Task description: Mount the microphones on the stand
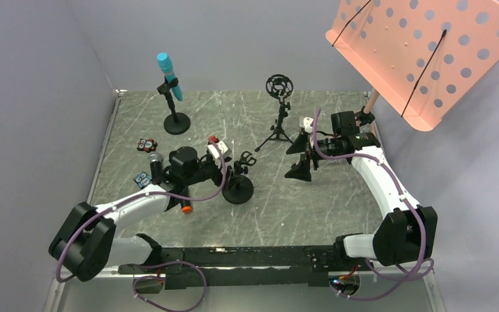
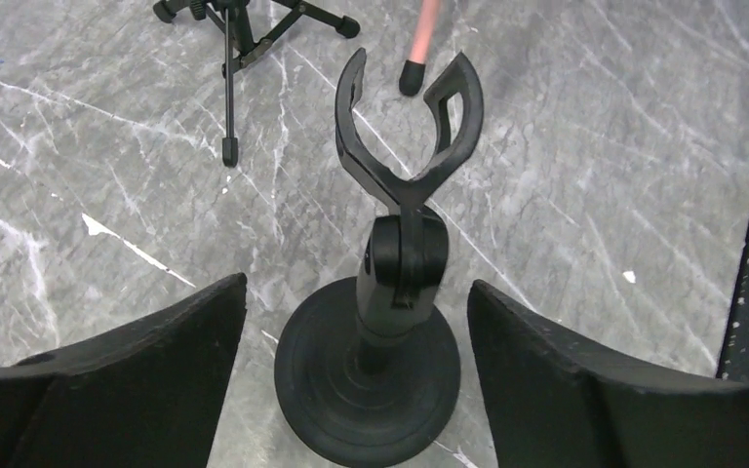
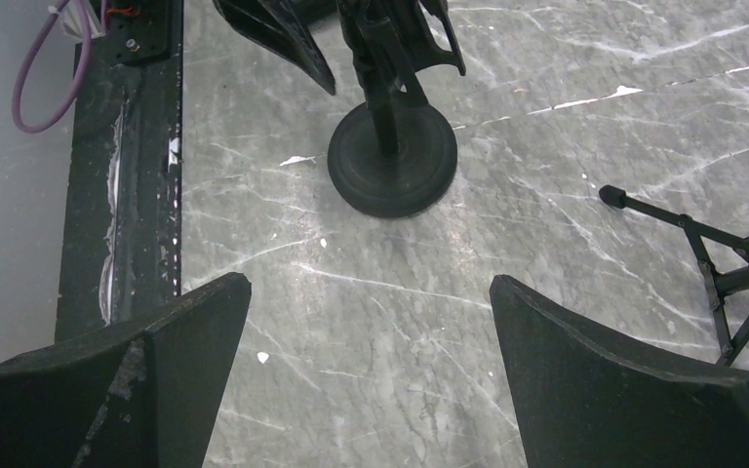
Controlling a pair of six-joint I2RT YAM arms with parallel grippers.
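Overhead, plain grey walls (image 1: 234,39) close in a grey, white-veined worktop (image 1: 338,195) flecked with pale scuffs, with a black rail (image 1: 253,257) along its near edge. A salmon perforated music desk (image 1: 429,58) tilts over the far right corner. The left arm (image 1: 130,205) lies low across the near left, and the right arm (image 1: 380,179) reaches in from the right. At the back left a round-base stand (image 1: 176,122) holds the turquoise microphone (image 1: 169,75) tilted in its clip. A small tripod stand (image 1: 278,127) topped with a ring-shaped shock mount (image 1: 279,85) stands at back centre. Nearer, a second round-base stand (image 2: 366,380) stands upright, its forked clip (image 2: 405,117) empty. The left gripper (image 2: 356,288) faces it, jaws wide on either side of the post and not touching it. The right gripper (image 3: 370,283) hovers near the tripod stand, jaws wide with only bare worktop between them. The mesh-headed microphone (image 1: 155,158) lies on the worktop just beside the left arm, and the orange end cap (image 1: 186,208) of another shows under that arm. A small red-and-black item (image 1: 146,144) and a small blue-and-black item (image 1: 142,179) lie near the left edge, too small to identify.
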